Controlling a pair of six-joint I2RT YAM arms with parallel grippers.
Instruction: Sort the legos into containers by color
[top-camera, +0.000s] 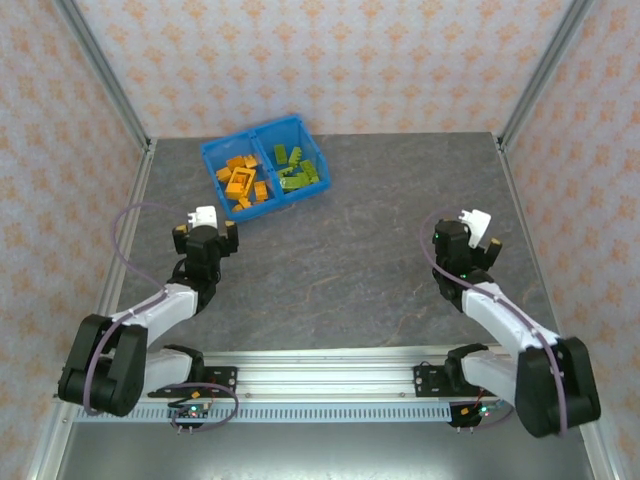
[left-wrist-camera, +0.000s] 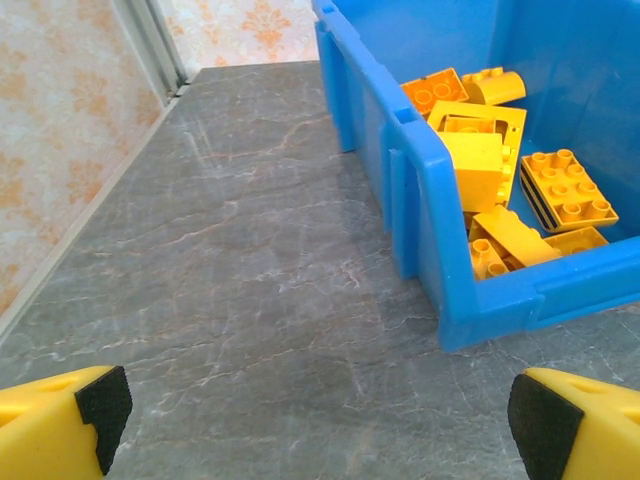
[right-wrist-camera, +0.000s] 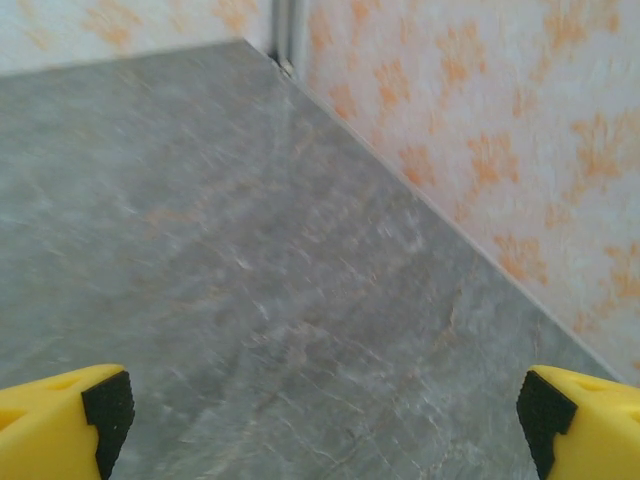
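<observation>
A bright blue bin (top-camera: 212, 160) stands at the back left of the table. Its left compartment holds several orange legos (top-camera: 243, 182), its right compartment several green legos (top-camera: 298, 170). In the left wrist view the bin (left-wrist-camera: 415, 190) lies ahead and to the right, with orange legos (left-wrist-camera: 480, 165) inside, among them a hollow frame. My left gripper (top-camera: 205, 232) hovers open, in front of the bin, and nothing sits between its yellow fingers (left-wrist-camera: 60, 425). My right gripper (top-camera: 468, 236) is open over bare table at the right, fingers (right-wrist-camera: 60, 420) wide apart.
Patterned walls and metal posts (top-camera: 110, 85) enclose the grey table on three sides. The right wall (right-wrist-camera: 480, 150) runs close beside the right gripper. The rail (top-camera: 320, 380) carrying both arm bases lies along the near edge.
</observation>
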